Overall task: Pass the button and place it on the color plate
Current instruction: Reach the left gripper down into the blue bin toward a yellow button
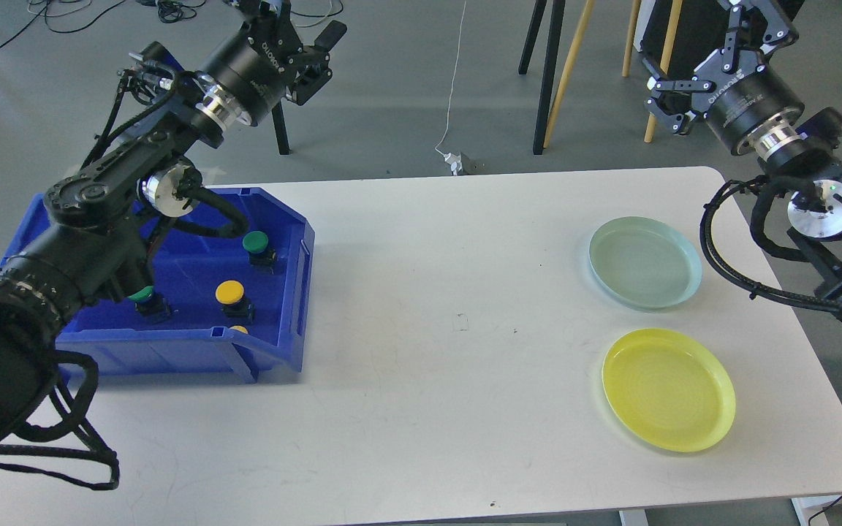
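Four buttons are visible in the blue bin point(297, 292) at the table's point(428, 409) left end: a green button point(255, 242) toward the back, a yellow button point(230, 293) near the middle, a second green one point(142, 295) partly behind my left forearm, and a sliver of another yellow one point(240, 330) at the front wall. Well apart, at the right end, wait the pale green plate point(645, 263) and the yellow plate point(668, 389), both bare.

The likely trouble, as I judge it: the buttons stand near one another, so a careless descent could knock a neighbour or grab the wrong colour, and a loose handover could drop one mid-table.

My left gripper point(315, 55) is raised beyond the bin, fingers parted, empty. My right gripper point(684, 84) is lifted past the table's far right corner, jaws likewise spread, holding nothing.
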`<state>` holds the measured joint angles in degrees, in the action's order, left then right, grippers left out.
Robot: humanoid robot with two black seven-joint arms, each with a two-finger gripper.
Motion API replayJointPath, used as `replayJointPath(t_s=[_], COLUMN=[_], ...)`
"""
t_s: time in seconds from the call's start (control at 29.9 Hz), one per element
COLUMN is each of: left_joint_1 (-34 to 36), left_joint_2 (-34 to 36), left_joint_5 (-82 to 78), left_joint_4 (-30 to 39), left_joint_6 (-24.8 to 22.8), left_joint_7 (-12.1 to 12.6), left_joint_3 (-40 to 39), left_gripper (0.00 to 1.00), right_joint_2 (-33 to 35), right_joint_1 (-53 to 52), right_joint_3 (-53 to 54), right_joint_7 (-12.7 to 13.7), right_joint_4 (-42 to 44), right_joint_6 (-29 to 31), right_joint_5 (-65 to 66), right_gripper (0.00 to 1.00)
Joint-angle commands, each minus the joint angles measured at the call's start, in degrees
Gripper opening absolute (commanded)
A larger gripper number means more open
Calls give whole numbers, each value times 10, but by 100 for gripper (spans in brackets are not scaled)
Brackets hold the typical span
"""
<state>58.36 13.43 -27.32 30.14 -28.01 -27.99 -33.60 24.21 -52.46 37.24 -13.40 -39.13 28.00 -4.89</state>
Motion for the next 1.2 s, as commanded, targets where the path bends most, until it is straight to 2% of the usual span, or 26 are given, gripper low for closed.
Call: replayJointPath(t_s=[0.0,0.17,0.27,0.33,0.47,0.53,0.6,0.67,0.77,0.87,0.94,1.04,1.17], left_joint_1=[-9,-9,-11,-45,-143,-143,-135,-93,21,147,211,263,254], left_joint_2=[7,41,34,38,53,83,150,234,315,343,339,305,226], left_joint_5=[1,7,34,74,101,65,19,-32,-122,-290,-386,-465,-533], left_joint_4=[-7,-15,-9,50,235,301,369,413,419,411,394,344,224], left_joint_6=[0,0,0,0,0,0,0,0,75,136,161,182,198], left_joint_7=[0,0,0,0,0,0,0,0,0,0,0,0,0], left_joint_3=[0,-2,-14,-35,-126,-132,-112,-15,187,405,530,675,757], left_gripper=[100,100,100,100,100,100,99,99,99,99,99,99,99], right_joint_2=[-28,-30,-26,-24,-22,-21,-13,-7,1,7,7,7,7], right_joint_1=[8,7,6,6,9,9,10,12,23,31,33,36,44], right_joint_3=[11,35,49,50,45,42,36,27,20,20,21,20,22], right_joint_7=[0,-2,-8,-9,-9,-9,-9,-9,-9,-9,-10,-10,-10], right_joint_4=[5,9,18,21,21,20,19,16,13,11,12,13,14], right_joint_6=[0,0,0,0,0,0,0,0,0,0,0,0,0], right_joint_5=[1,1,-1,-16,-66,-66,-65,-65,-66,-66,-66,-66,-66], right_gripper=[100,100,100,100,100,100,100,100,100,100,100,100,100])
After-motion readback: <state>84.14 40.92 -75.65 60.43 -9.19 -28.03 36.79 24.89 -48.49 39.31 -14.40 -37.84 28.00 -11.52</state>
